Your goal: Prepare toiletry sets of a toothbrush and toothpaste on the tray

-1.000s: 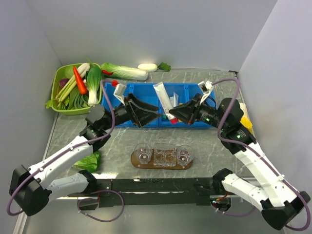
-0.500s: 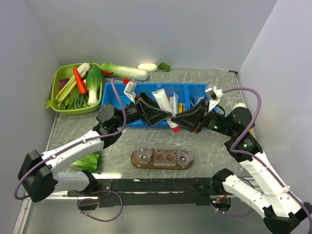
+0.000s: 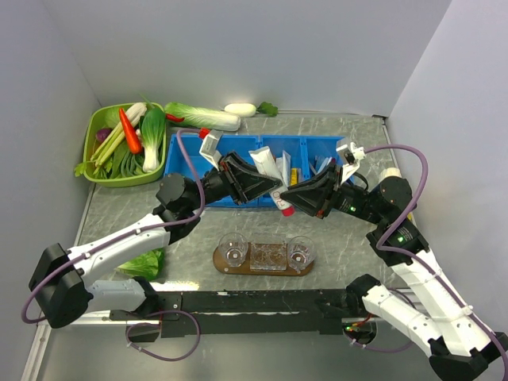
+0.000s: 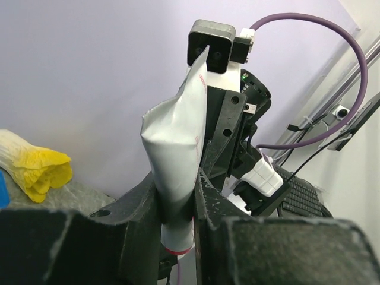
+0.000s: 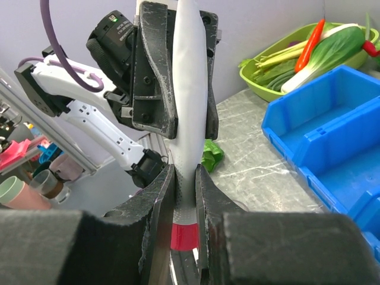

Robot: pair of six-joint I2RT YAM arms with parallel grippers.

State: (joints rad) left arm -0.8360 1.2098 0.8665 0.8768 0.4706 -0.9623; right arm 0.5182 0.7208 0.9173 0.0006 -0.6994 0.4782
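Just unreadable red print along the toothpaste (image 4: 175,148).

1. Arms: two, the left arm (image 3: 119,238) and the right arm (image 3: 417,266).
2. Grippers: two, the left gripper (image 4: 177,199) and the right gripper (image 5: 184,178).
3. Toothpaste (image 5: 189,71): one tube between the two grippers. A second whitish tube (image 3: 279,165) lies in the bins.
4. Tray (image 3: 252,271): one.
5. Round glasses on the tray: two (image 3: 232,252) (image 3: 299,252).
6. Square clear dish (image 3: 267,255): one.
7. Blue bins (image 3: 178,163): one row. The dividers make four compartments.
8. Green basket (image 3: 90,151): one.
9. Cabbage (image 3: 202,117): one.
10. White oblong piece (image 3: 240,109): one.
11. Loose green leaves: two (image 3: 267,107) (image 3: 143,263).
12. Yellow-and-white item (image 4: 32,166): one.
13. Purple cables: two (image 4: 309,18) (image 5: 46,18).
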